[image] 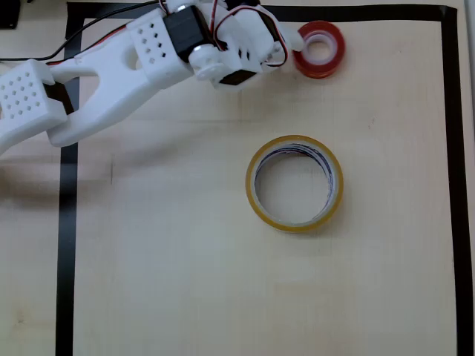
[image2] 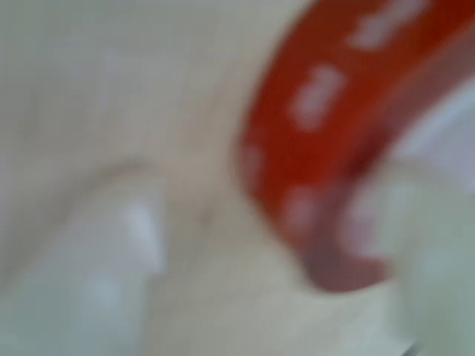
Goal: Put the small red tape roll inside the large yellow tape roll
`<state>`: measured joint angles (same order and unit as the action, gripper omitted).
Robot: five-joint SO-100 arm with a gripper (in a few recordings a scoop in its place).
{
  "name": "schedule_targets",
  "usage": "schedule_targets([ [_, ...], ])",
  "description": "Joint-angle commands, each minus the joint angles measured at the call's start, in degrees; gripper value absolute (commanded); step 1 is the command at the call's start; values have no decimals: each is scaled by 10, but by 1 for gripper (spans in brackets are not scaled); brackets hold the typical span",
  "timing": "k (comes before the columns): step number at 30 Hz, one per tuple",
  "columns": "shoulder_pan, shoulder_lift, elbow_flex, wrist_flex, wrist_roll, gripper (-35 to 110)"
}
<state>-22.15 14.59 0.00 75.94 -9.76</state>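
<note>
Where your arm (image: 111,70) reaches in from the left edge of the overhead view, it crosses a pale, light-wood table (image: 171,267) with a faint grain and a soft, even sheen. You can see a border of black tape (image: 67,245) running down the left side, along the top and down the right side, marking out a rectangle on that surface; the arm's white, perforated segments lie over the left strip and its upper corner. You get no sight of the room beyond the tabletop. Red and black wires (image: 67,46) trail along the arm toward the wrist. Your gripper (image: 295,41) sits near the top edge, and 1 white finger (image: 291,37) touches the left side of the small red tape roll (image: 320,49), which lies flat just under the top strip of the border, its whitish core facing up. You cannot tell from the overhead view whether the jaws are spread or closed on it. In the wrist view everything is badly blurred: the small red tape roll (image2: 334,141) curves through the upper right, with a pale finger (image2: 111,274) at lower left and another pale shape at lower right, so the roll's wall seems to lie between them, though contact cannot be confirmed. The large yellow tape roll (image: 295,183) lies flat near the middle of the table, well apart from the red one, bare wood showing through its hole. You will find no readable writing or brand on either roll; pale marks on the red wall are too blurred to read.
</note>
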Motion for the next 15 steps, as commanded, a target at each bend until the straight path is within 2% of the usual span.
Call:
schedule_targets([
  [1,-15,54,-1,44,-33,7],
  [3,-15,57,-1,62,-36,1],
  [11,-2,57,-34,157,-33,0],
  [15,9,17,-135,224,-33,0],
])
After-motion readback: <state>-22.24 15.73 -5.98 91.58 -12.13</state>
